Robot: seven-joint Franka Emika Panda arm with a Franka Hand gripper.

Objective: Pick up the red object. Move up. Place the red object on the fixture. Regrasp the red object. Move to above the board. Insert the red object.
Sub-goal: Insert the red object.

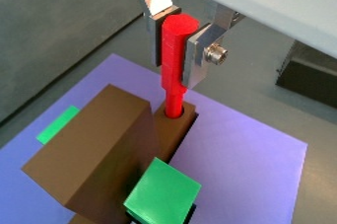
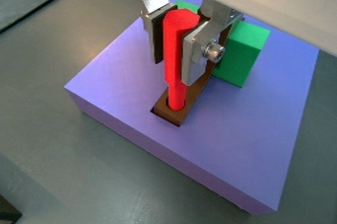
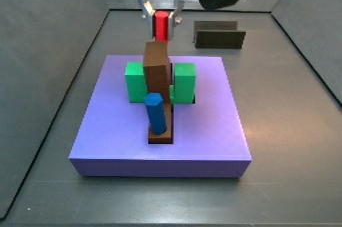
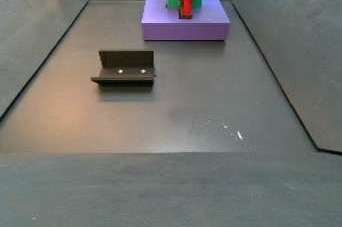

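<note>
My gripper [image 1: 176,50] is shut on the red object [image 1: 172,75], a slender red peg held upright between the silver fingers. The peg's lower tip sits in a hole in the brown base on the purple board [image 2: 118,85]. Both wrist views show this. In a side view the gripper [image 3: 160,13] hangs over the board's far part [image 3: 201,136], behind the tall brown bar [image 3: 158,66]. The fixture [image 4: 124,68] stands empty on the floor, apart from the board.
On the board stand green blocks [image 3: 136,81] [image 3: 185,79] either side of the brown bar, and a blue cylinder [image 3: 155,114] in front. A green block [image 2: 241,55] is close beside the gripper. Dark walls enclose the grey floor [image 4: 187,121].
</note>
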